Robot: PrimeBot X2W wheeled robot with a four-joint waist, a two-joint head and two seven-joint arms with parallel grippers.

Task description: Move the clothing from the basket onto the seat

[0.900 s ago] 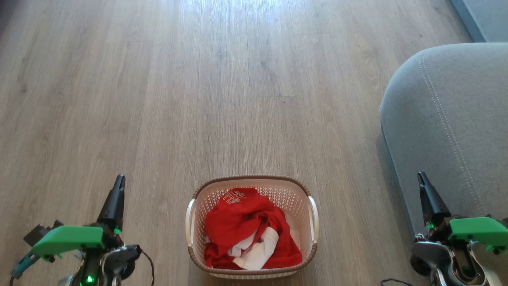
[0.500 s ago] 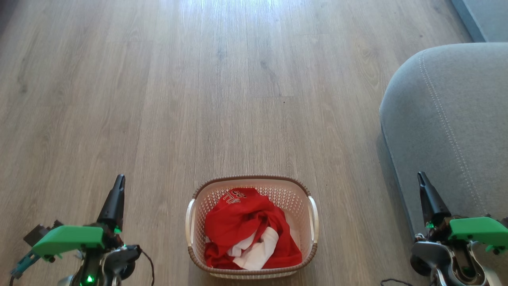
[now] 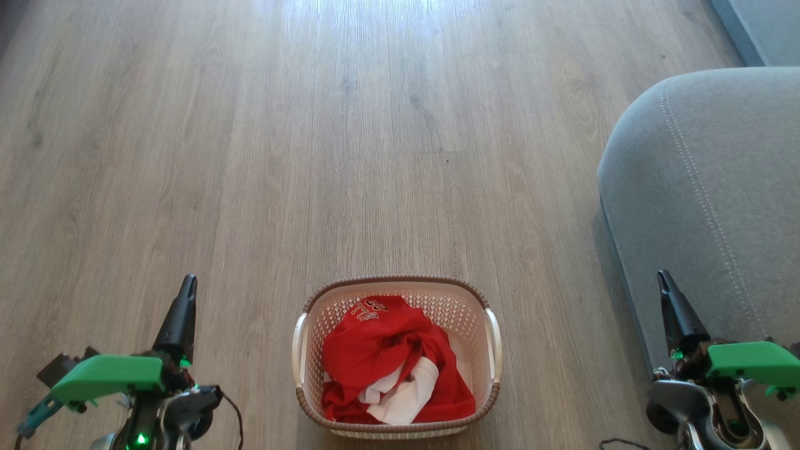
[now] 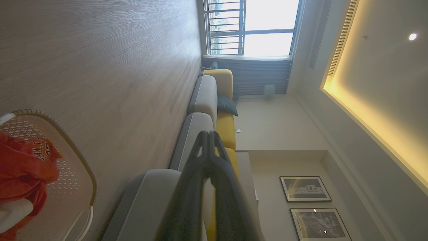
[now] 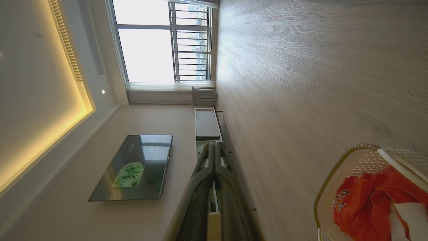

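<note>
The cream basket [image 3: 304,350] with a brown rim sits on the wood floor at the bottom centre of the head view. Red and white clothing [image 3: 390,356] is bunched inside it, white lettering showing at the top. The grey seat [image 3: 706,187] fills the right side. My left gripper [image 3: 187,282] is shut and empty at the lower left, well left of the basket. My right gripper [image 3: 662,278] is shut and empty at the lower right, in front of the seat's edge. The wrist views show the basket [image 4: 85,174] [image 5: 337,167], the clothing [image 4: 23,167] [image 5: 364,197] and each gripper [image 4: 208,134] [image 5: 214,144] with fingers pressed together.
Open wood floor [image 3: 350,156] stretches ahead and to the left of the basket. A long grey and yellow sofa [image 4: 209,97] runs toward a window. A television [image 5: 137,167] and low cabinet [image 5: 205,124] line the opposite wall.
</note>
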